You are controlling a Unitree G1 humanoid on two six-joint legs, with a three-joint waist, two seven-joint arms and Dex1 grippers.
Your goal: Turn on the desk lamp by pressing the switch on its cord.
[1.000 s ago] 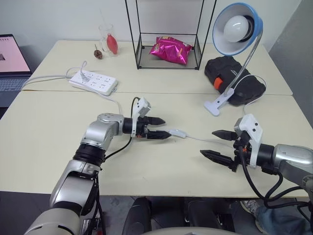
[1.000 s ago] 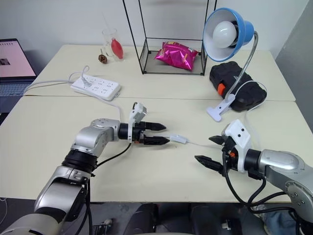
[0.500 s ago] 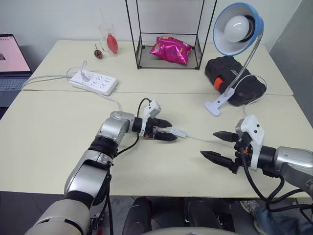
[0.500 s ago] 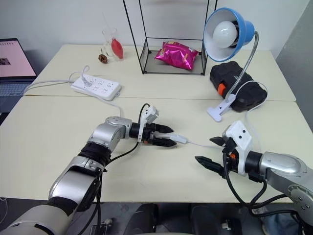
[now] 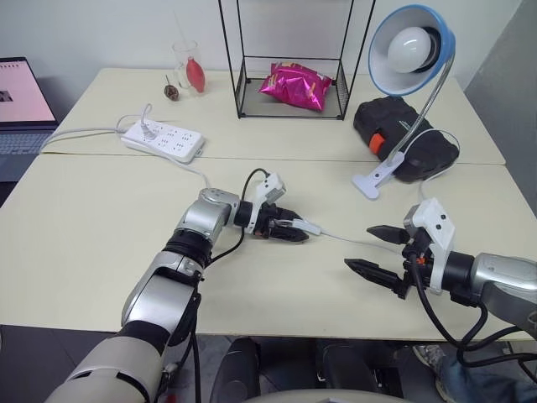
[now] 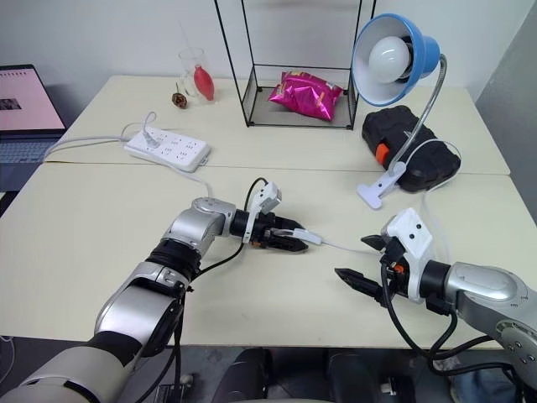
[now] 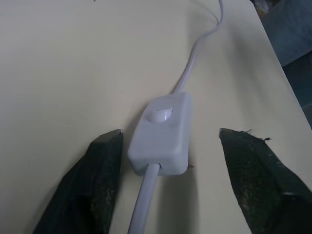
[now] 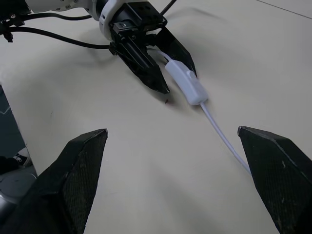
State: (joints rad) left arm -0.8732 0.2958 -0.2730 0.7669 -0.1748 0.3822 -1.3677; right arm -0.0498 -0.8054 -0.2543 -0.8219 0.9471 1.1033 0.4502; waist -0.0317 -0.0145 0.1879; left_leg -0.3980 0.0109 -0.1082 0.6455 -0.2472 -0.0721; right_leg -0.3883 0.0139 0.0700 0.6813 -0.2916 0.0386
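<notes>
1. Nearest you, the right gripper [image 5: 375, 250] hovers at about 4 o'clock over the cream tabletop [image 5: 84, 252], its two black fingers spread wide with nothing between them; bare table lies all around it up to the near edge.
2. At centre, your left gripper [image 5: 295, 232] has its jaws apart, straddling the small white oblong inline switch [image 7: 161, 133]. In the left wrist view one finger [image 7: 100, 180] is just beside the switch's side, the other stands clear of it.
3. The switch lies flat, button up, its long axis running 9 to 3 o'clock, in line with the gripper.
4. The thin white cord [image 5: 346, 240] runs on toward 3 o'clock.
5. At 1 o'clock the blue round-shaded desk lamp [image 5: 411, 49] stands unlit on its white clip base.
6. At 10 o'clock lies a white power strip [image 5: 162, 139], well apart.
</notes>
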